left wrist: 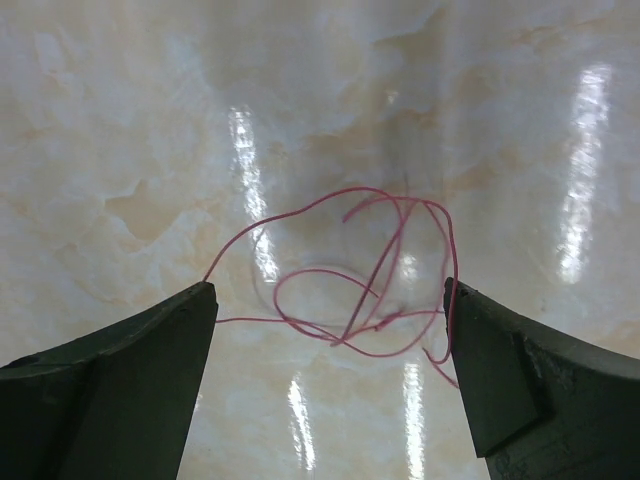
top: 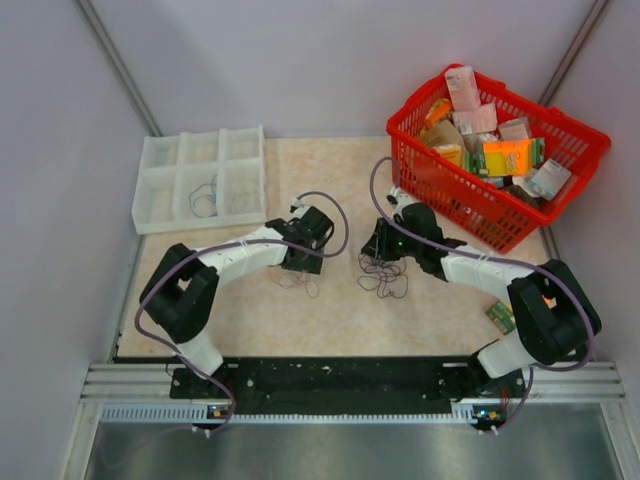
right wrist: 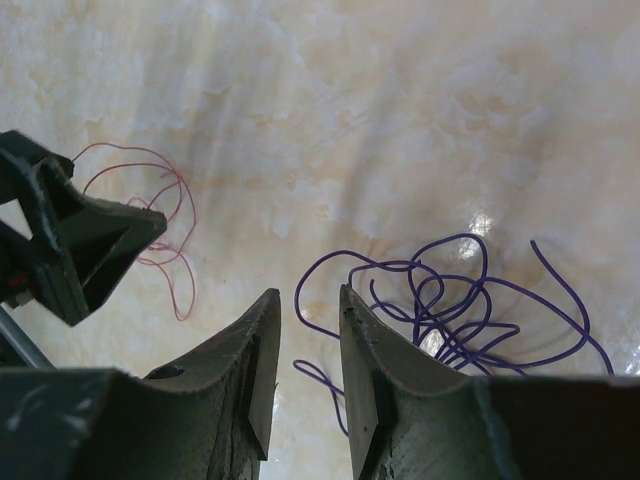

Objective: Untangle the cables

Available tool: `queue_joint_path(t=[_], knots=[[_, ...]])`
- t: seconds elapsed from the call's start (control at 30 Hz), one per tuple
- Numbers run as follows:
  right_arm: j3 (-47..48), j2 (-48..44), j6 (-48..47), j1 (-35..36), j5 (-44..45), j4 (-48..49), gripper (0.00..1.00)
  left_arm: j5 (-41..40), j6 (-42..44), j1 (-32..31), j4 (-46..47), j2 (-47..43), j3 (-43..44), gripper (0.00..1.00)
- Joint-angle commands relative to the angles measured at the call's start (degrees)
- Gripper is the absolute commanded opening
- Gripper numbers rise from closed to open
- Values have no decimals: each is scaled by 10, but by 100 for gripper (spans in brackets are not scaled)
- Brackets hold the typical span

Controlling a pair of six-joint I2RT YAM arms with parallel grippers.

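Observation:
A thin pink wire (left wrist: 350,300) lies in loose loops on the marble table, between the fingers of my left gripper (left wrist: 330,300), which is wide open just above it. The wire also shows in the top view (top: 298,281) and in the right wrist view (right wrist: 165,215). A purple wire (right wrist: 450,300) lies in a loose tangle just in front of my right gripper (right wrist: 308,295). One strand runs under the narrow gap between its jaws, which stand slightly apart and hold nothing. In the top view the purple tangle (top: 386,280) lies just in front of the right gripper (top: 378,252).
A white compartment tray (top: 160,170) at the back left holds another thin wire (top: 205,198). A red basket (top: 500,222) full of packets stands at the back right. A small packet (top: 500,317) lies near the right arm. The left gripper (right wrist: 80,240) shows in the right wrist view.

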Motion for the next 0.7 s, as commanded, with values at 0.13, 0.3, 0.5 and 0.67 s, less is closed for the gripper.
queue_joint_path(t=[0.13, 0.3, 0.5, 0.67], knots=[[-1, 0, -2, -4, -7, 25, 29, -102, 31, 8, -54, 63, 51, 99], [0, 5, 0, -4, -14, 27, 29, -136, 42, 9, -66, 64, 40, 99], [1, 7, 1, -4, -15, 28, 29, 4, 107, 39, 14, 46, 1, 94], [1, 6, -1, -4, -16, 26, 29, 65, 84, 52, 55, -3, -27, 45]])
